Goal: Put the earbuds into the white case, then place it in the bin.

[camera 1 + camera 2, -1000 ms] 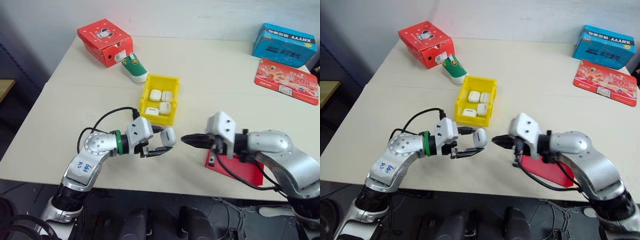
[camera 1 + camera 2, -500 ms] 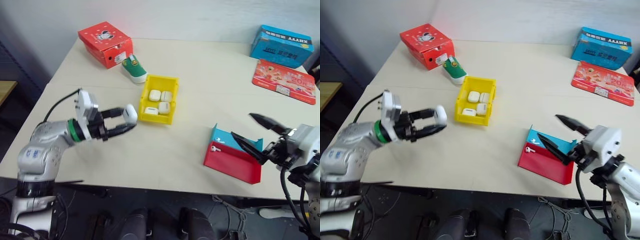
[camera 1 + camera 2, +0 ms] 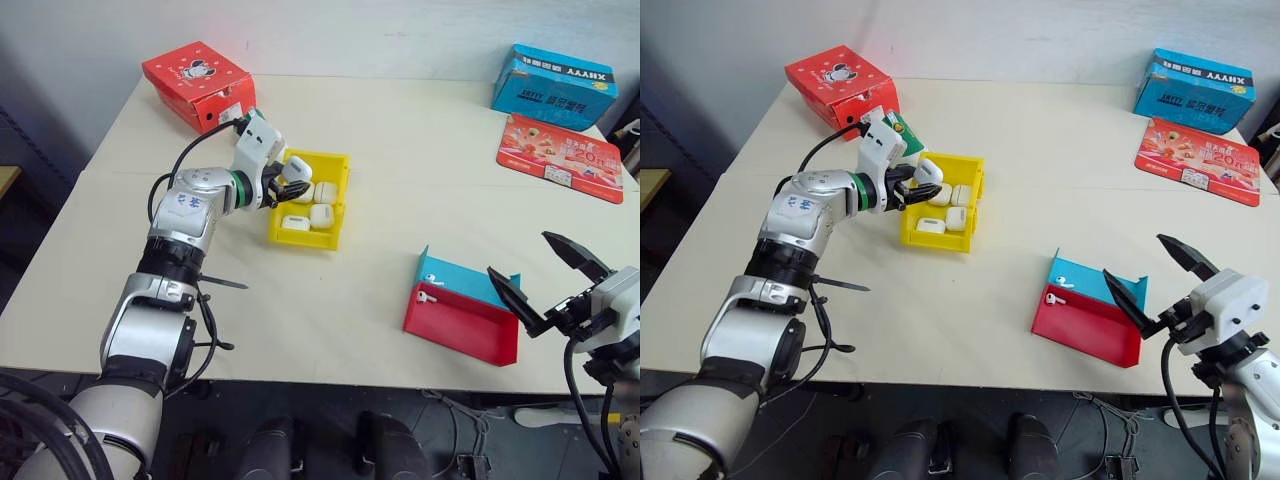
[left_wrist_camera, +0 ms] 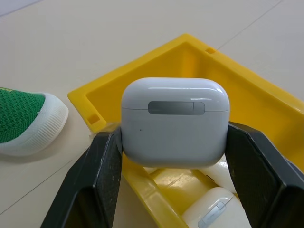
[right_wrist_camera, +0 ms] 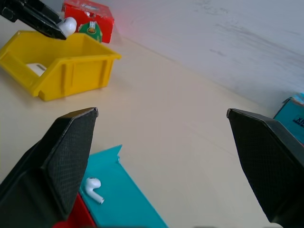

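The left gripper [image 4: 173,156] is clamped on the white case [image 4: 174,121], one black finger on each side, lid shut, and holds it above the far-left corner of the yellow bin [image 3: 339,197], where other white cases [image 3: 320,214] lie just below and nearer the front. The right gripper [image 3: 1150,284] hangs with its fingers spread wide and nothing between them, well apart from the bin. Just ahead of it is the red-and-blue tray [image 3: 1086,328], with the earbuds [image 3: 1057,290] on it.
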Controlling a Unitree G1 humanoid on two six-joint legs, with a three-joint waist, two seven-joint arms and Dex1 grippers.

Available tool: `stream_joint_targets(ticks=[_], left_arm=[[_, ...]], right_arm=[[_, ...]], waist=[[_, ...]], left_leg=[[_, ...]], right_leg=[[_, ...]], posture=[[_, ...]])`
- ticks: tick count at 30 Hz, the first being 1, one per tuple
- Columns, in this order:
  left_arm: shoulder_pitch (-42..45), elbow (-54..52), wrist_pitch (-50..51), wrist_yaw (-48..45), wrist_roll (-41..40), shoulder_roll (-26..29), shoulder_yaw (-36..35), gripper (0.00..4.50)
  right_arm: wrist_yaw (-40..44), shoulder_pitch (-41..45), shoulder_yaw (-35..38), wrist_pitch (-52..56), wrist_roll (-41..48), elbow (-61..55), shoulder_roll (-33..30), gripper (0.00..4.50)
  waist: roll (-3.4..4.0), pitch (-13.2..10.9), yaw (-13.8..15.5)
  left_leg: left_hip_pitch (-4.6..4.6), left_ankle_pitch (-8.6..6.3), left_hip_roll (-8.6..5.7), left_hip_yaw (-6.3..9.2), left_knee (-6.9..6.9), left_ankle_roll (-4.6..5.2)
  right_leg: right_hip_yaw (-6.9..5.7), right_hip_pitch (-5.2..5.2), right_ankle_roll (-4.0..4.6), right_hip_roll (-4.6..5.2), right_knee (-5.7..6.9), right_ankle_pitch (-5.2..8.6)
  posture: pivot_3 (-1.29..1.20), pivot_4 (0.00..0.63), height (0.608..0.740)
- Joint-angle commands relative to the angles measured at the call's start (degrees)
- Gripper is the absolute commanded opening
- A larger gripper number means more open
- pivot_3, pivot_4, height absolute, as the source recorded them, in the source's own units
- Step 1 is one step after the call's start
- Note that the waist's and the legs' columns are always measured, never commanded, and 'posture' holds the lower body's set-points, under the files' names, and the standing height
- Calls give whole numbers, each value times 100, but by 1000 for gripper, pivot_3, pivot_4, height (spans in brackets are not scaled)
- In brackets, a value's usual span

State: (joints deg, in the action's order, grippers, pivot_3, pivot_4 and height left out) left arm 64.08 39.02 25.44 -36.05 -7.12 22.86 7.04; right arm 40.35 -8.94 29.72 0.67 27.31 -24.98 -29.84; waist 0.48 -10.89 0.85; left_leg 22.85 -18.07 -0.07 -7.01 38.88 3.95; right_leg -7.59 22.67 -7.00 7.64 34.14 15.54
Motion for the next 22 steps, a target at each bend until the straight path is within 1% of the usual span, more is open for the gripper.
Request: stream_joint_targets(ticks=[1,3,6,8,10,12,13,14,15,17,19,20,22], left_arm=[[96,-56,-334,-275,45,-17,-59,3783],[6,-154,-407,-353,-3,29,-172,4421],[-298,-531,-518,-684,-195,312,-442,4470],[-658,-1001,-708,-1172,-325,652,-561,4470],[-1417,-1873,-1374,-2121,-646,1170,-743,4470],[-2383,-2430,-1995,-2682,-927,1703,-1217,4470],[-2757,-2565,-2089,-2756,-954,1934,-1397,4470],[-3369,-2689,-2385,-2873,-829,2320,-1623,4470],[-3788,-2795,-2581,-2936,-744,2579,-1751,4470],[-4777,-2958,-2991,-3004,-644,3018,-2204,4470],[-5583,-3060,-3043,-2946,-815,3137,-2754,4470],[-5830,-3133,-3006,-2901,-896,3145,-2921,4470],[-6238,-3393,-2893,-2746,-1052,3029,-3231,4470]], right_arm=[[-111,167,54,64,208,-250,-135,4500],[-41,208,23,81,228,-185,-197,4500],[129,231,-14,30,206,-2,-315,4500],[299,210,31,-55,148,164,-437,4500],[561,191,158,-177,145,447,-626,4500],[1109,203,342,-334,238,931,-986,4500],[1433,199,382,-469,234,1177,-1187,4500],[1948,191,384,-669,202,1571,-1496,4500],[2313,196,371,-836,183,1872,-1709,4500],[3106,336,254,-1258,100,2653,-2166,4500],[3657,642,37,-1572,33,3296,-2475,4500],[3842,784,-50,-1682,19,3533,-2560,4500],[3961,1351,-295,-1943,-190,4136,-2722,4500]], waist=[[0,0,4],[0,0,12],[0,0,15],[1,0,-13],[2,0,-80],[5,0,-117],[7,-1,-152],[10,-3,-197],[13,-6,-207],[7,-10,-228],[4,-12,-238],[5,-12,-222],[4,-13,-196]], left_leg=[[0,0,0,0,0,0],[1,0,0,1,2,0],[1,0,0,2,2,0],[1,-1,1,1,2,0],[1,0,1,1,3,-1],[-5,-4,2,-1,-1,-5],[-8,-6,3,-3,0,-7],[-12,-7,3,-5,-1,-6],[-18,-8,4,-5,-3,-5],[-29,-9,5,1,-7,-4],[-46,-22,-1,-3,-18,-2],[-51,-38,-6,-1,-25,-24],[-56,-37,-10,6,-24,-24]], right_leg=[[1,1,0,1,0,0],[3,1,0,4,0,0],[7,1,1,5,0,0],[10,3,1,4,2,0],[10,3,2,5,5,1],[22,3,7,11,7,3],[24,2,8,9,5,4],[35,0,9,17,4,4],[42,-5,10,18,2,5],[38,-15,16,55,-1,8],[34,-23,20,80,-16,11],[36,-22,20,91,-17,10],[36,-23,20,100,-16,10]], posture=[[0,150,740],[0,150,740],[0,150,740],[0,150,740],[0,150,740],[0,150,740],[0,150,740],[0,150,740],[0,150,740],[0,150,740],[0,150,740],[0,150,740],[0,150,740]])
